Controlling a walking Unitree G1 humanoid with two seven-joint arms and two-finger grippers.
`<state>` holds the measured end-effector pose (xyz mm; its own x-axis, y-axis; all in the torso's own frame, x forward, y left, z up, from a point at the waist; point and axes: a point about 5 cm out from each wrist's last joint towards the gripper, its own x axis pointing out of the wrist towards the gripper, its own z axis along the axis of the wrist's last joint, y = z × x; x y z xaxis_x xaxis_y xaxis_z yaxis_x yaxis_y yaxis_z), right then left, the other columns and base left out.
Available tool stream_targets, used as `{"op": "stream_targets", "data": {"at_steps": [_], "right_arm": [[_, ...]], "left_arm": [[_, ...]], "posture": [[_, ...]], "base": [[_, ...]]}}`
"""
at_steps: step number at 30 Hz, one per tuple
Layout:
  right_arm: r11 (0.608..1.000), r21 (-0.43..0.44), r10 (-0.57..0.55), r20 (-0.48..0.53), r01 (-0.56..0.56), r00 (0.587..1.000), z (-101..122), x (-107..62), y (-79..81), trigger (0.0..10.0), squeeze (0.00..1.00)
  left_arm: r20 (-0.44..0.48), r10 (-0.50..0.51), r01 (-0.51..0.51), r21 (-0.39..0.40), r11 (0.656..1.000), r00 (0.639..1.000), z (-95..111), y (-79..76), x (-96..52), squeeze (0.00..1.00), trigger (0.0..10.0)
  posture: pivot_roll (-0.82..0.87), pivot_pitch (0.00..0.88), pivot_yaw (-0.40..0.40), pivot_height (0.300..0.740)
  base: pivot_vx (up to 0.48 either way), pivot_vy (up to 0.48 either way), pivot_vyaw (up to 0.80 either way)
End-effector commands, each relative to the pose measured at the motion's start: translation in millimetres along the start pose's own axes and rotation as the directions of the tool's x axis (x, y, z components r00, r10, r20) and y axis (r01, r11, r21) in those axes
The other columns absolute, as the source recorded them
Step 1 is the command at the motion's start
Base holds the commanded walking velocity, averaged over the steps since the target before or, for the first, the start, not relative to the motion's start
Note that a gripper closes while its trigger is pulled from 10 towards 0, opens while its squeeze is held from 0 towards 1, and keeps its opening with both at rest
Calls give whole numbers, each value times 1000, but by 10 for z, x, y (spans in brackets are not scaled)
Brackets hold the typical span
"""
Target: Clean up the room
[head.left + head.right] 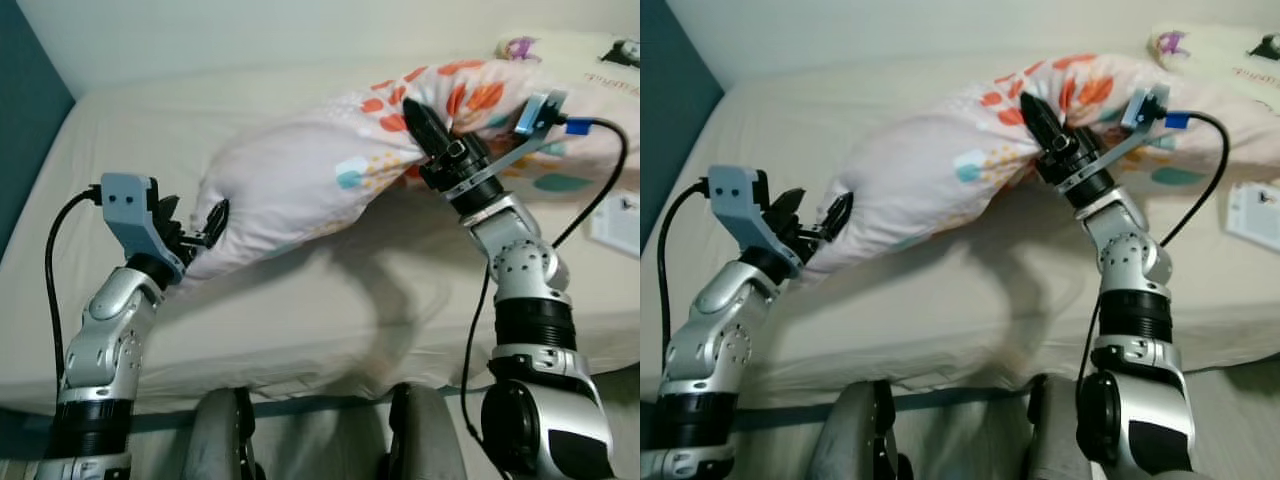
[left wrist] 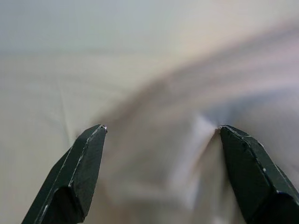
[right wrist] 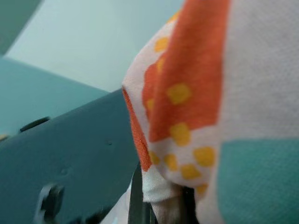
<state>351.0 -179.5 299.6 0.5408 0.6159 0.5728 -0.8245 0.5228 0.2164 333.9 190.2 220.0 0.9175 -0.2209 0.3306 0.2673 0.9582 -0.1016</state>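
A white pillow (image 1: 300,170) printed with orange and teal shapes hangs above the bed (image 1: 300,310), its right part higher than its left. My right gripper (image 1: 418,122) is shut on a fold of the pillow's fabric near its middle; the right wrist view shows the pinched cloth (image 3: 163,196) up close. My left gripper (image 1: 192,222) stands open at the pillow's low left end. In the left wrist view its two fingertips (image 2: 93,140) are wide apart with blurred pale fabric (image 2: 187,154) between them.
The bed's beige sheet runs to a teal wall (image 1: 25,130) on the left. A second pillow (image 1: 565,45) lies at the far right corner, and a white card (image 1: 618,222) rests on the sheet at the right. My legs (image 1: 225,435) stand against the bed's front edge.
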Motion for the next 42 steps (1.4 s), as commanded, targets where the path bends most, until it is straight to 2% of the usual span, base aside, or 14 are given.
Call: {"op": "stream_targets", "data": {"at_steps": [1,8,15,17,21,24,26,30,33,35,36,39,41,42], "right_arm": [[987,-64,152,45,-149,987,206,68,199,0,0],[979,-168,116,11,-113,993,410,-35,187,0,0],[967,-185,-182,-27,174,983,236,-141,-93,0,0],[927,-210,-334,-79,312,939,86,-252,-278,0,0],[920,-215,-351,-88,327,932,66,-268,-301,0,0],[917,-190,-375,-111,351,920,-35,-353,-338,0,0],[921,-181,-367,-106,345,924,-35,-361,-331,0,0],[949,-218,-264,-143,230,954,42,-420,-230,0,0],[937,-281,-278,-235,209,931,18,-521,-246,0,0],[862,-342,-471,-265,375,841,-44,-666,-466,0,0],[862,-342,-471,-265,375,841,-44,-666,-466,0,0],[787,-367,-600,-264,496,755,-158,-780,-602,0,0],[766,-359,-633,-275,534,723,-341,-837,-619,3098,0],[766,-359,-633,-275,534,723,-341,-837,-619,3098,0]], "left_arm": [[4,7,-7,-13,1000,1000,-38,10,5,0,10000],[88,-2,5,-41,999,996,34,-35,214,0,10000],[145,-74,83,-56,995,987,106,-95,241,0,10000],[184,-100,108,-31,994,978,269,1,263,0,10000],[189,-101,108,-24,994,977,296,19,270,0,10000],[254,-219,219,30,975,942,601,74,261,0,10000],[265,-255,254,42,966,930,661,61,257,0,10000],[253,-387,390,43,920,887,645,-122,235,0,10000],[232,-426,434,16,901,875,538,-221,220,0,10000],[208,-390,407,-45,912,897,405,-242,239,0,10000],[208,-390,407,-45,912,897,405,-242,239,0,10000],[159,-312,329,-90,940,937,225,-221,261,0,10000],[100,-249,261,-132,956,963,28,-201,233,0,10000],[100,-249,261,-132,956,963,28,-201,233,0,10000]], "posture": [[-62,0,-4,552],[-92,0,-28,552],[-90,0,-41,552],[-78,0,-51,552],[-78,0,-51,552],[-66,0,-50,552],[-66,0,-50,552],[-66,0,-43,552],[-70,0,-39,552],[-86,0,-31,552],[-86,0,-31,552],[-88,0,-28,552],[-90,0,-27,552],[-90,0,-27,552]], "base": [[0,0,0],[0,0,0],[0,0,0],[0,0,0],[0,0,0],[0,0,0],[0,0,0],[0,0,0],[0,0,0],[0,0,0],[0,0,0],[0,0,0],[0,0,0],[0,0,0]]}}
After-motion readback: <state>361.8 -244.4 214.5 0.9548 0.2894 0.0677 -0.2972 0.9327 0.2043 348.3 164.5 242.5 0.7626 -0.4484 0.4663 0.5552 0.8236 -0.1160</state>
